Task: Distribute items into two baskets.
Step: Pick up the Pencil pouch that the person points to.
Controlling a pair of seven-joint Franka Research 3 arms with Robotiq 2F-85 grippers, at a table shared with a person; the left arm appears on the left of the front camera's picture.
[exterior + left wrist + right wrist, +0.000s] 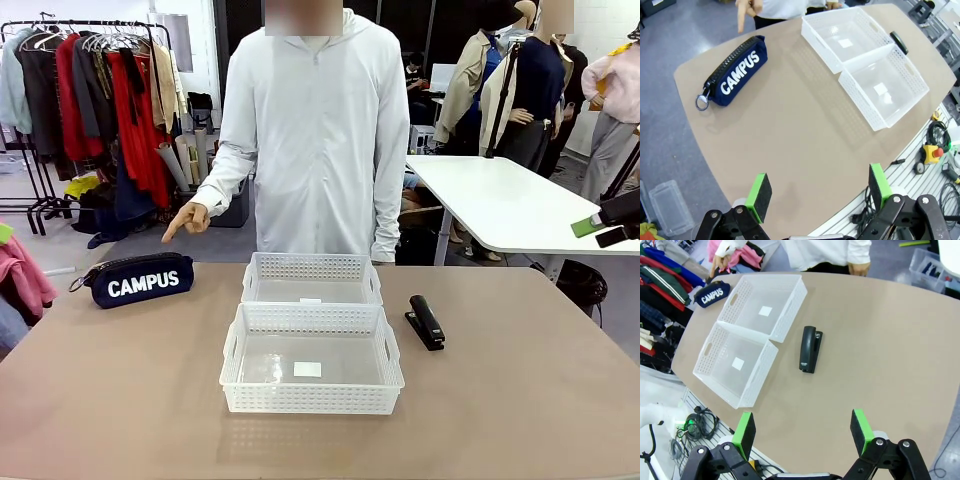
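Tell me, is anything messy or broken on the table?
Nothing stands out. The two white lattice plastic baskets sit neatly end to end, the navy CAMPUS zip pouch lies at their left, the slim black stapler at their right.

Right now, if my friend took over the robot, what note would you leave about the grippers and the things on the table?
Left gripper: open, holding nothing.
Right gripper: open, holding nothing.
Dark navy soft zip pouch with white CAMPUS lettering: on the brown table, left of the baskets. A person's hand points down near it.
Slim black stapler: on the table, right of the baskets.
Two white perforated plastic baskets, far basket and near basket: neither item inside.
Done: nothing.
Left: pouch and stapler go into the baskets.
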